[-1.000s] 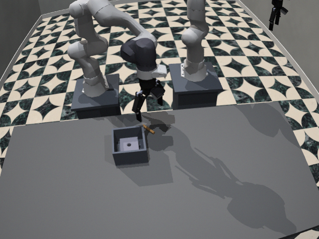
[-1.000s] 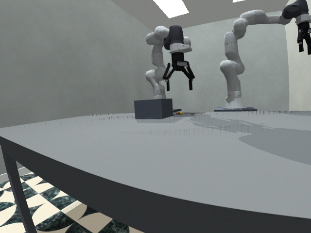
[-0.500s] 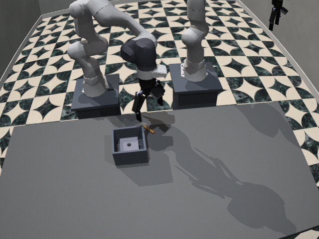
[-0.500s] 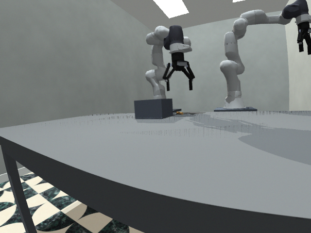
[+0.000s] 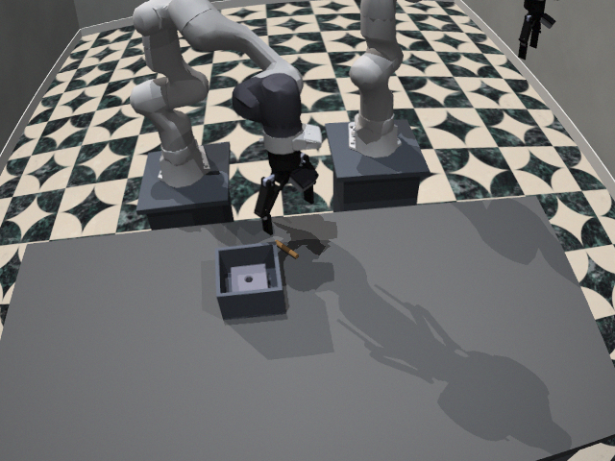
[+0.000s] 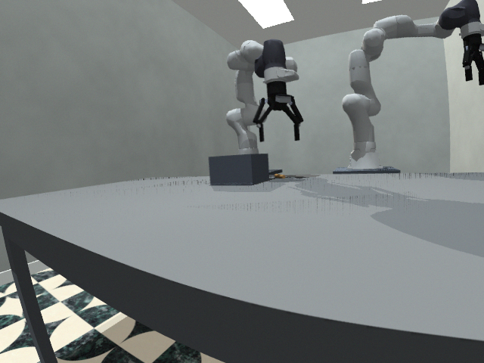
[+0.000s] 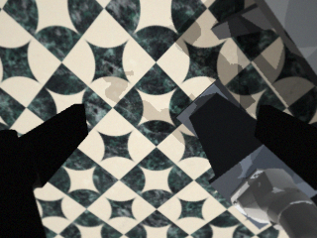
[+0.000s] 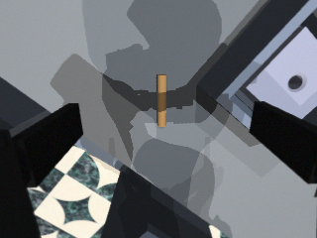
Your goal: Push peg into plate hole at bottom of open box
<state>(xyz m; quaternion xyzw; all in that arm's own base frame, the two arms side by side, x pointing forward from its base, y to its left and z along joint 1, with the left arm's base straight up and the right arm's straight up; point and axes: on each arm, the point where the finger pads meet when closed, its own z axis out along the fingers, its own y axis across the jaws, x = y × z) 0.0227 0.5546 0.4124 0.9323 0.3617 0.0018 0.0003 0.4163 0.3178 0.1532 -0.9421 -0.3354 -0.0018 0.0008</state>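
Observation:
The orange-brown peg [image 5: 286,249] [image 6: 279,176] [image 8: 161,89] lies flat on the table beside the box, outside it. The dark blue-grey open box [image 5: 252,303] [image 6: 231,170] [image 8: 238,47] stands upright. Inside at its bottom is a pale plate [image 5: 258,274] [image 8: 269,89] with a round, empty-looking hole [image 5: 248,279] [image 8: 297,81]. My right gripper [image 5: 288,216] [image 6: 279,139] [image 8: 166,118] is open and empty, pointing down well above the peg; the peg shows between its fingers in the right wrist view. My left gripper [image 5: 528,51] [image 6: 475,81] [image 7: 171,120] is open and empty, high and far from the box.
The grey table [image 5: 124,372] [image 6: 234,242] has its arm-side edge close behind the peg and box. The box wall rises close beside the peg. The two arm pedestals [image 5: 185,198] [image 5: 377,166] stand beyond that edge. Arm shadows cross the table.

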